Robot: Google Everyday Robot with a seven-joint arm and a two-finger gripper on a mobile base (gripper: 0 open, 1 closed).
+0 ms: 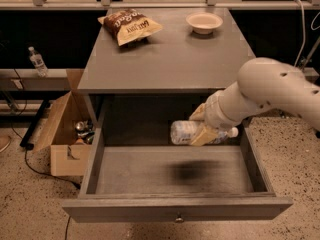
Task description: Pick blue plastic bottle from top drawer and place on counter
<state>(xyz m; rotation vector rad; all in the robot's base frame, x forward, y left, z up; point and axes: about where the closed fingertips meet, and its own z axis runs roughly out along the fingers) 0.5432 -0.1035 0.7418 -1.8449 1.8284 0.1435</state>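
Above the top drawer [135, 170] floor, the gripper [204, 129] is clamped around the blue plastic bottle [183, 132], held level with its cap pointing right.

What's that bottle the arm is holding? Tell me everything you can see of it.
The blue plastic bottle is clear plastic with a pale label and a white cap pointing right. It lies sideways in the air above the top drawer floor, with its shadow beneath. The gripper clamps it across the middle, and only its tan fingers touch it.
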